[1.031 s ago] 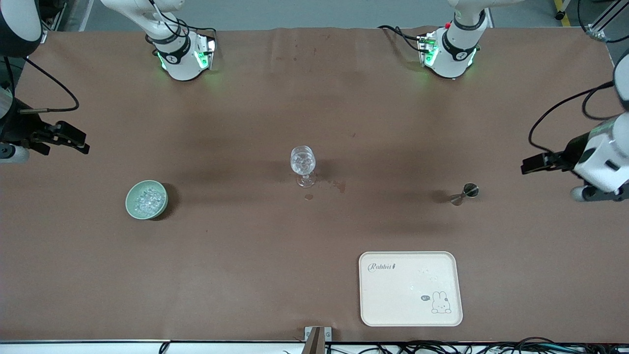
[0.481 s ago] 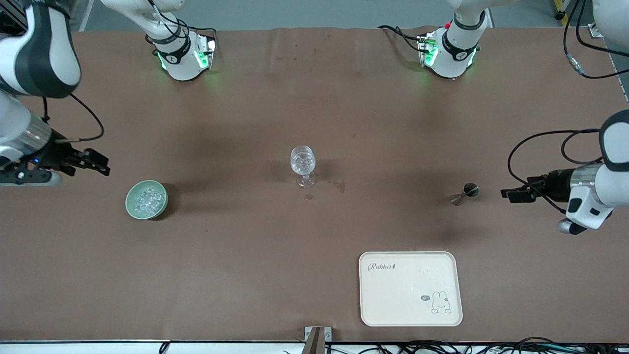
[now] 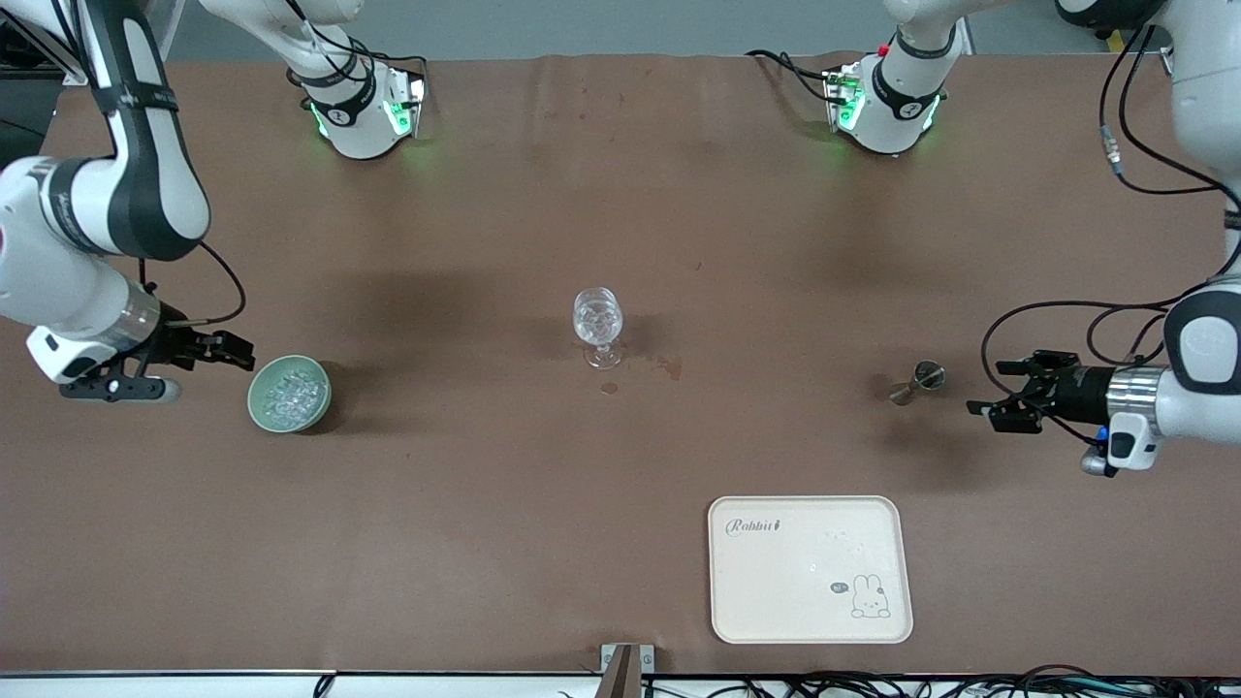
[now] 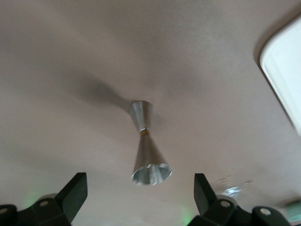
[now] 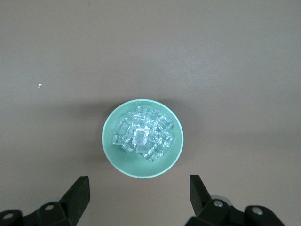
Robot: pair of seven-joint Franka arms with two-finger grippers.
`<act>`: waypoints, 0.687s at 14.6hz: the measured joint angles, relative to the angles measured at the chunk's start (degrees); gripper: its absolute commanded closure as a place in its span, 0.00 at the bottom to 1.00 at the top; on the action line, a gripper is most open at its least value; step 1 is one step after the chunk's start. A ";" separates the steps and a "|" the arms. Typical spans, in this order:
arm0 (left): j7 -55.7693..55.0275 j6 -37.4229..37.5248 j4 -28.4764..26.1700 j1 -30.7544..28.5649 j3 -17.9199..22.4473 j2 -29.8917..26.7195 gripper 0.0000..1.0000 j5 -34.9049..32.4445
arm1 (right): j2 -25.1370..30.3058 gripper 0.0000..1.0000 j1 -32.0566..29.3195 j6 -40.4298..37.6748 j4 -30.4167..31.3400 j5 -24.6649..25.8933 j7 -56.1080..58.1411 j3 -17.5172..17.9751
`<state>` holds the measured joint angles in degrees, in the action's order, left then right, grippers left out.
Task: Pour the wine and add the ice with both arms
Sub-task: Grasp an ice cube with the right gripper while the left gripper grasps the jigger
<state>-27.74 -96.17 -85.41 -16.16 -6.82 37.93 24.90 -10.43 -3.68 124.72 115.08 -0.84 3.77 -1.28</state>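
A pale green bowl (image 3: 258, 386) holds a heap of clear ice (image 3: 290, 396) toward the right arm's end of the table. My right gripper (image 3: 245, 353) is open and empty, raised beside the bowl. In the right wrist view the bowl (image 5: 111, 151) and ice (image 5: 143, 134) lie just ahead of the open right gripper (image 5: 138, 186). A steel hourglass jigger (image 3: 919, 380) stands toward the left arm's end. My left gripper (image 3: 990, 389) is open and empty, higher than it and a short gap away. The left wrist view shows the jigger (image 4: 146, 148) ahead of the left gripper (image 4: 139, 192). A stemmed wine glass (image 3: 598, 325) stands mid-table.
A cream tray (image 3: 810, 569) with a rabbit drawing lies near the front edge, nearer the camera than the jigger; its corner shows in the left wrist view (image 4: 284, 80). Small dark stains mark the brown cloth beside the glass. The arm bases stand along the back edge.
Both arms have swung inward and down from the table's ends. The right gripper now sits beside the bowl, the left gripper beside the jigger. Nothing on the table has moved.
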 measured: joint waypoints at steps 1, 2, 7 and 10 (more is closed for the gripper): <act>-1.44 -0.87 -0.01 -0.05 0.00 1.42 0.00 1.55 | -0.97 0.06 0.00 1.85 0.65 0.00 0.00 0.01; -2.09 -1.43 0.00 -0.09 0.00 2.76 0.00 2.55 | -1.86 0.07 -0.01 3.63 1.33 0.00 0.00 0.00; -2.85 -1.74 -0.20 -1.87 0.05 8.22 0.04 10.05 | -7.01 0.12 -0.12 9.93 2.52 0.00 0.00 -0.02; -2.70 -1.69 -0.45 -2.70 0.04 10.82 0.07 12.53 | -9.78 0.22 -0.12 12.45 2.64 0.00 0.00 -0.01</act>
<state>-30.44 -97.87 -85.85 -18.85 -6.78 48.75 37.44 -20.21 -3.80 137.16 117.73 -0.84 3.77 -1.29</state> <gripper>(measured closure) 0.040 0.132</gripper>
